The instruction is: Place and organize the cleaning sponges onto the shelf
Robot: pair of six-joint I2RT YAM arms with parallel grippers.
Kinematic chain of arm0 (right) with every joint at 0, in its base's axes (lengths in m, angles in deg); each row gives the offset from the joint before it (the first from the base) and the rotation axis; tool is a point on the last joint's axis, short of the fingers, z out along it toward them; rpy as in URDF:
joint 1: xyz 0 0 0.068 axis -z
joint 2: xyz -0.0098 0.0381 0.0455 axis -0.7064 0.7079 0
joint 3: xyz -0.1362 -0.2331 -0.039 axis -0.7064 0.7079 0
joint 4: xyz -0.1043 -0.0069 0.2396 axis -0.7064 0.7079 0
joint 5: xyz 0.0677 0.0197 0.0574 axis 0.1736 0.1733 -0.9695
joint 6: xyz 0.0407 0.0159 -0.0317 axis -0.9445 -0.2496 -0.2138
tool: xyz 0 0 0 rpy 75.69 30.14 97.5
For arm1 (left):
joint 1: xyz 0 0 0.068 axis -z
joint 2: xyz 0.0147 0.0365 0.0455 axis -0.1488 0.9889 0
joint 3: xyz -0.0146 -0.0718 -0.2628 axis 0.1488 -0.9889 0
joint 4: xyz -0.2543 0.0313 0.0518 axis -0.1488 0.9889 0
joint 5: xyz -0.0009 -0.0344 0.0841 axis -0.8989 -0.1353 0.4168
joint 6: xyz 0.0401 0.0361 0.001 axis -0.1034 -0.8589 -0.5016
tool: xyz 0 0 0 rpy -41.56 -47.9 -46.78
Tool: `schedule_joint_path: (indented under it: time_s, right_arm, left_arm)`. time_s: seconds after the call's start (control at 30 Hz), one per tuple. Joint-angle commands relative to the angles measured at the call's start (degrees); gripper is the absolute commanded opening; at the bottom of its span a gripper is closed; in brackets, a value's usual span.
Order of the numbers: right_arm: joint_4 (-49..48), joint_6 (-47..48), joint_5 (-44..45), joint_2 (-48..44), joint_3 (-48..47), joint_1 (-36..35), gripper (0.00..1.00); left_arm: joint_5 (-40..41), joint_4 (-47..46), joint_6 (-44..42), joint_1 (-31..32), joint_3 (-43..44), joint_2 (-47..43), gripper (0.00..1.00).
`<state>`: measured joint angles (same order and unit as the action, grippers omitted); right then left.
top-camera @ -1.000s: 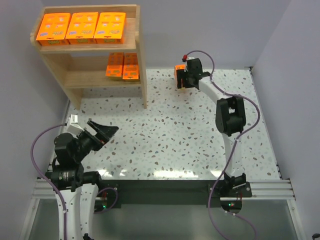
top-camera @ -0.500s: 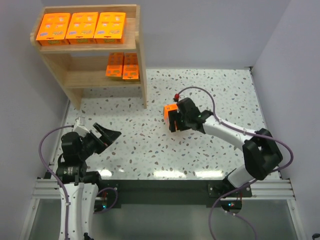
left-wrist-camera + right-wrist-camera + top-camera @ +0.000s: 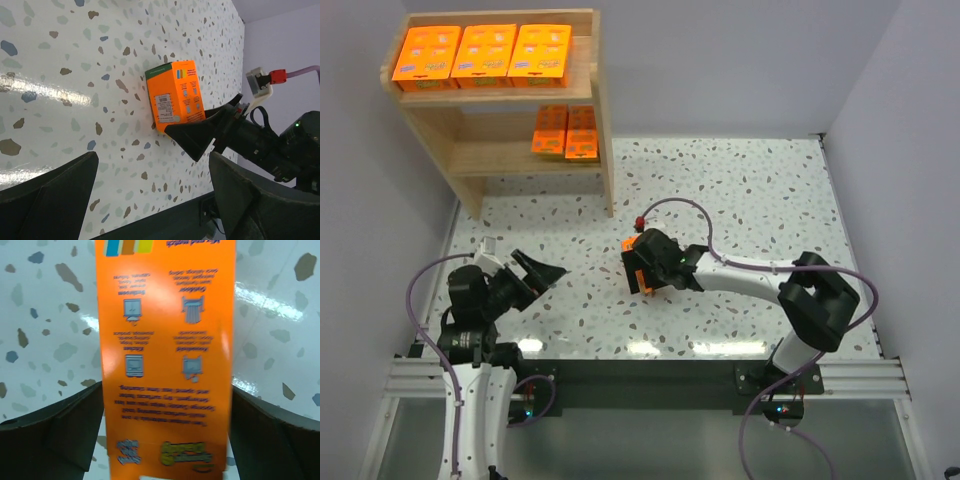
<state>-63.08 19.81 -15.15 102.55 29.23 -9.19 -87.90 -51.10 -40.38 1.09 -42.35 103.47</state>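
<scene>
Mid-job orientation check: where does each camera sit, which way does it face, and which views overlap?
Top external: above and behind the bases, looking down at the table, shelf, both arms, left gripper and right gripper.
Left wrist: low, facing across the table toward the right gripper's sponge pack; own open fingers frame the bottom.
Right wrist: close above that pack; own fingers flank it.
Shared: all three show this pack.

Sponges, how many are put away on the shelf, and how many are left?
Five sponges are done: three on the shelf, top tier, two on the lower tier. The sixth sponge pack is on the table, just released by the right gripper. The left gripper is open and empty. Left: shelving that last one.
</scene>
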Motion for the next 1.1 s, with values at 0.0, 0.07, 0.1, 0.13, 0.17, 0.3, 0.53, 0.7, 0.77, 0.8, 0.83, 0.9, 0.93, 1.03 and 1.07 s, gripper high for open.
schedule_joint_path:
  time_s: [0.0,0.07,0.1,0.13,0.17,0.3,0.53,0.7,0.77,0.8,0.83,0.9,0.93,1.03,1.07]
  right_arm:
    - [-2.6,1.1,-5.7,0.5,-5.0,-0.9,0.99]
    - [-2.3,1.2,-10.0,-0.5,-5.3,-1.0,0.99]
    - [-2.2,0.7,-10.7,-1.5,-4.1,-1.2,0.99]
    - [-2.1,0.5,-11.1,-2.8,-3.5,-1.2,0.99]
    - [-1.8,0.3,-11.1,-5.6,-2.8,-1.2,0.99]
    - [1.3,-0.3,-8.3,-14.2,-0.1,-1.2,0.99]
    - [8.7,-3.9,6.8,-23.4,5.8,-0.2,0.99]
    - [5.9,-4.7,1.4,-22.7,11.6,11.3,0.47]
    - [3.6,-4.6,-1.4,-19.9,11.8,13.3,0.0]
    - [2.8,-2.7,-2.4,-18.8,11.2,13.6,0.0]
    - [1.7,-1.9,-3.7,-17.7,10.9,13.6,0.0]
    - [-3.3,-0.3,-9.2,-14.0,10.8,13.6,0.0]
    - [-4.8,0.0,-10.6,-12.6,10.5,13.6,0.0]
    - [-9.1,-0.2,-16.7,-6.5,9.1,13.5,0.0]
    - [-11.6,-0.7,-18.1,-5.0,8.9,13.5,0.0]
  left_arm:
    - [-2.3,-2.3,1.3,0.0,-2.3,-0.7,0.98]
    - [-2.2,-2.4,1.7,0.0,-3.2,-1.2,0.98]
    - [-2.1,-2.4,1.6,0.1,-3.2,-1.2,0.98]
    - [-1.9,-2.4,1.6,0.0,-3.2,-1.1,0.98]
    - [-1.8,-2.5,1.6,0.0,-3.1,-1.1,0.98]
    - [-1.4,-3.5,1.3,0.0,-3.2,-0.6,0.98]
    - [-2.5,-6.4,1.9,0.1,-4.9,-0.1,0.82]
    - [-4.5,-9.7,0.9,0.9,-4.5,2.9,0.63]
    - [-5.3,-9.4,-0.5,1.6,-3.9,6.5,0.62]
    - [-5.6,-9.3,-2.8,1.7,-3.4,7.9,0.63]
    - [-6.1,-9.0,-4.1,1.9,-2.4,9.4,0.65]
    - [-5.4,-7.9,-6.3,3.5,-1.2,13.1,0.7]
    - [-4.9,-7.8,-7.7,4.0,-0.5,13.9,0.71]
    - [-5.4,-8.8,-8.0,5.4,-1.3,16.3,0.76]
    - [-5.3,-9.7,-7.7,6.3,-1.7,17.1,0.77]
